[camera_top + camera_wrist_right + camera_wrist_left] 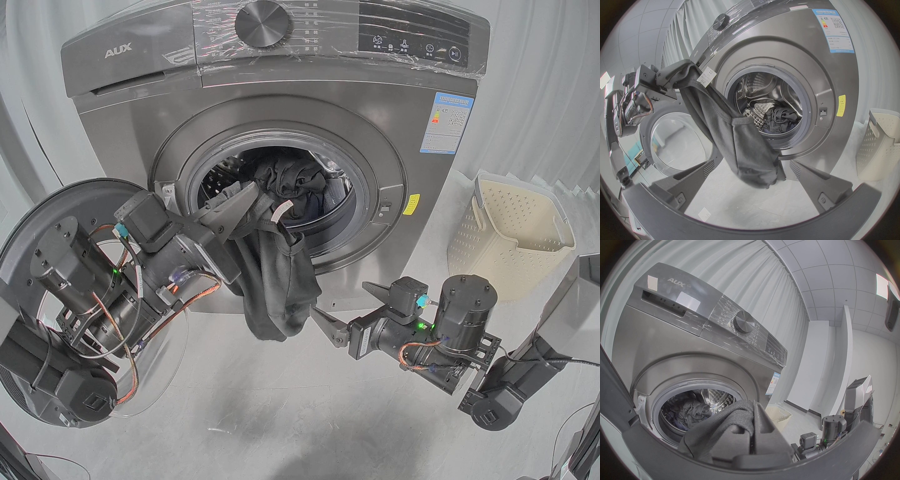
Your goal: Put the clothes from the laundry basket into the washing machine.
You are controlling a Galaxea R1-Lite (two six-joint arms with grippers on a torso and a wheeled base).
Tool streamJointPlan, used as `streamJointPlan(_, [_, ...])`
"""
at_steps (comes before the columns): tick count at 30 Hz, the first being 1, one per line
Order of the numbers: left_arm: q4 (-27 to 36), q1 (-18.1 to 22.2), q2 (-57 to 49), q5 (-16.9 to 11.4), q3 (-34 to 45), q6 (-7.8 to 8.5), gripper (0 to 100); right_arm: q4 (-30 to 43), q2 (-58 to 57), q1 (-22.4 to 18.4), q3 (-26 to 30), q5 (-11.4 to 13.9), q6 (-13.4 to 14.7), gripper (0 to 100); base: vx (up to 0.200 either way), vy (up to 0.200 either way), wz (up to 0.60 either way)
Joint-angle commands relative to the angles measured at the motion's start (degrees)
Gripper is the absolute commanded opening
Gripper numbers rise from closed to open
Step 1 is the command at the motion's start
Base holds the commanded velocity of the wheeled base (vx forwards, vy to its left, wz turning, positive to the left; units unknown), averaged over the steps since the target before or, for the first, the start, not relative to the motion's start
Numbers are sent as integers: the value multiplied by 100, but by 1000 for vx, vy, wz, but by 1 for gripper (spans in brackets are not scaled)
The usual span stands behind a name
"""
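One garment [275,281] in left gripper [253,194], hanging before porthole [361,187]

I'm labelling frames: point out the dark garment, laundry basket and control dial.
dark garment [278,275], head view, hanging part.
laundry basket [465,240], head view, perforated wall.
control dial [262,23], head view, face centre.

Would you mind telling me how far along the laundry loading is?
Done: dark clothes lie in the drum. In hand: left pincer grips a dark garment hanging outside it; right pincer open below. Left: push it in; the basket looks empty.
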Motion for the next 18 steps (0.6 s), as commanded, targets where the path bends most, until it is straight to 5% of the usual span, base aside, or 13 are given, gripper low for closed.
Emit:
streamJointPlan(1, [-7,27,15,3,-48,-2,0,-32,271,11,-119,3,0,100,0,0,0])
streamJointPlan(18, [1,80,235,162,-241,7,0,-94,596,512,-717,-14,9,100,0,0,0])
